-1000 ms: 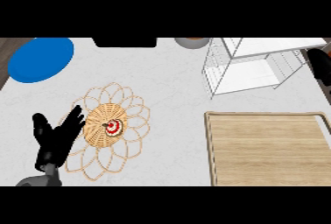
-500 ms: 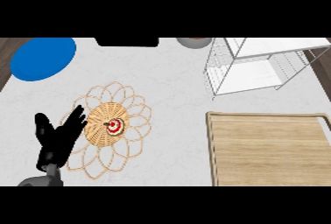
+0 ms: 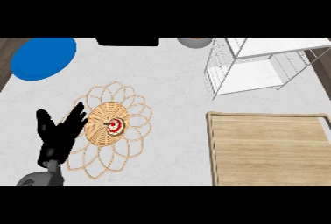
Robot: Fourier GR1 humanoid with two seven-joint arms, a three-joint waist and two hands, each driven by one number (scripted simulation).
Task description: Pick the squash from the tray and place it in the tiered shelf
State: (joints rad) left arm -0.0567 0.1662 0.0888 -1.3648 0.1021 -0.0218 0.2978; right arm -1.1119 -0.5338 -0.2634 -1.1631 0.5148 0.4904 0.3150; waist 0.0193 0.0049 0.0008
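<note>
The wooden tray [image 3: 271, 148] lies at the lower right, and only its bare boards show. A white wire tiered shelf [image 3: 258, 65] stands behind it at the upper right, with nothing visible on its levels. I see no squash anywhere. My left hand [image 3: 58, 135] rests open at the lower left with its fingers up, beside a wicker mat. My right hand is out of view.
A flower-shaped wicker mat [image 3: 110, 127] with a small red and white object [image 3: 114, 125] at its centre lies left of the middle. A blue plate [image 3: 43, 57] sits at the far left back. A grey bowl [image 3: 194, 42] and a black object [image 3: 127, 41] stand along the back edge.
A dark shape at the right edge beside the shelf one second ago is gone from view. My left hand has stayed where it was.
</note>
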